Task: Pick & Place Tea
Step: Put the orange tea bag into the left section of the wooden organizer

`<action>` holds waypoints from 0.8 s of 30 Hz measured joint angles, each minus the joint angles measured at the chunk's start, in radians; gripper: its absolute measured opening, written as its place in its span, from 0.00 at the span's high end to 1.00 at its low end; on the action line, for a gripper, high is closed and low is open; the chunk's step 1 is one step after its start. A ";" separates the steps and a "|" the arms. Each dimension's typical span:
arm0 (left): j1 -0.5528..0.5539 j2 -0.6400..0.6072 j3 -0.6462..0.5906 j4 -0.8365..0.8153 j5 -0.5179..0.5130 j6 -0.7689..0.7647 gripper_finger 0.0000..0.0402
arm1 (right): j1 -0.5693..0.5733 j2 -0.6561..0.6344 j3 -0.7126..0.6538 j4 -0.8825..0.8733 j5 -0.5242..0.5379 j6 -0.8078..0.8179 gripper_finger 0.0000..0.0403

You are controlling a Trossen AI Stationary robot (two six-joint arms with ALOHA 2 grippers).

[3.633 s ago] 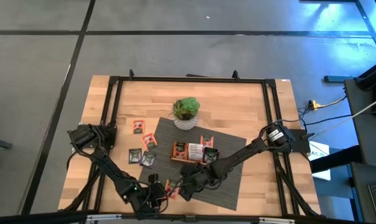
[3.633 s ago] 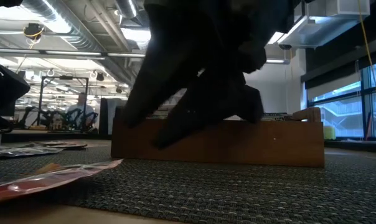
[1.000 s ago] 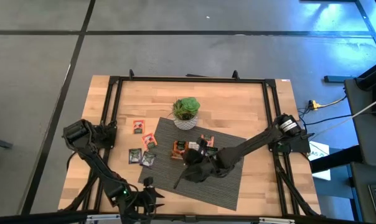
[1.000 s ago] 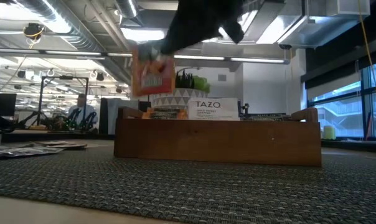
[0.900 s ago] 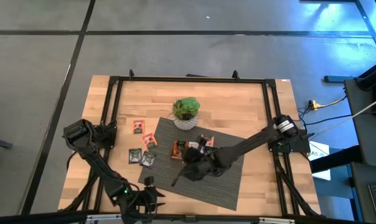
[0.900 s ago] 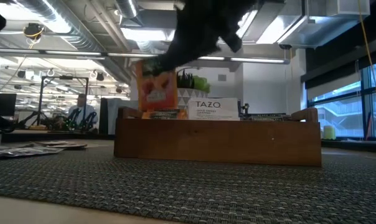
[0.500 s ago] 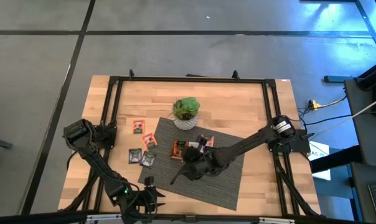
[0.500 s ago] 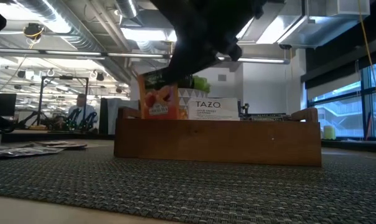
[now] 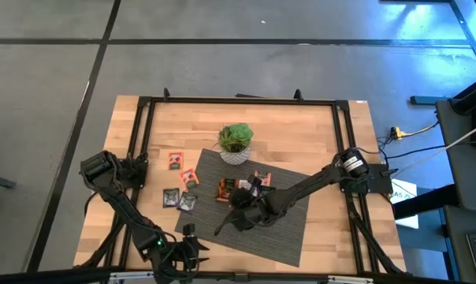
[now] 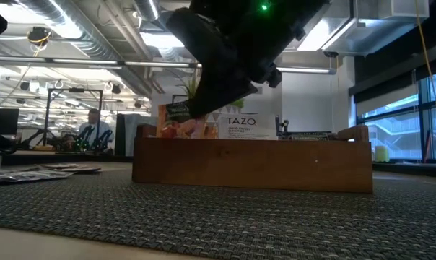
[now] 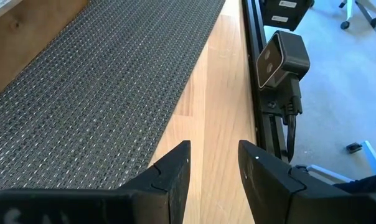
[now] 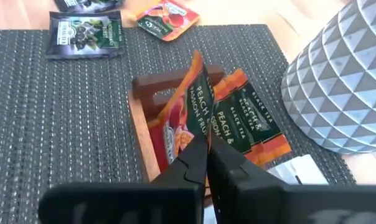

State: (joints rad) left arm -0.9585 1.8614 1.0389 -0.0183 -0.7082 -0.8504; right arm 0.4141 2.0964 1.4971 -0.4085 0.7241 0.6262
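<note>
My right gripper is shut on an orange-red tea sachet over the left end compartment of the brown wooden tray. In the low view the sachet dips behind the tray's near wall. Another orange sachet lies in the same compartment, and a white one stands farther along. Loose sachets lie flat on the table left of the mat. My left gripper waits open near the table's front edge, holding nothing. My right gripper pinches the sachet's upper edge between its two fingers. The fingers slant down from the table's right and near side. The sachet hangs tilted below them, its lower part inside the tray's left end compartment.
A white faceted plant pot stands just behind the tray. The dark woven mat lies under the tray. A black frame rims the table, and a small camera sits at its front edge.
My right gripper has gone down and a little toward the table's left with the orange-red sachet. The sachet, earlier hanging clear above the tray, now has its lower part sunk behind the tray's wall at the left end.
</note>
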 joint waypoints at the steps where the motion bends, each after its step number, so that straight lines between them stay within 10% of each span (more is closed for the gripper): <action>1: 0.000 0.000 0.000 0.000 0.000 0.000 0.68 | 0.000 0.000 0.000 -0.001 0.000 0.000 0.97; 17: 0.000 0.000 0.000 0.001 0.005 -0.002 0.68 | 0.000 0.038 0.001 -0.004 -0.018 0.023 0.97; 24: 0.000 0.000 0.000 0.000 0.025 -0.036 0.68 | -0.001 0.033 0.001 -0.023 -0.046 0.022 0.82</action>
State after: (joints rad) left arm -0.9585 1.8614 1.0389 -0.0183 -0.6829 -0.8860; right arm 0.4129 2.1290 1.4979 -0.4317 0.6785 0.6486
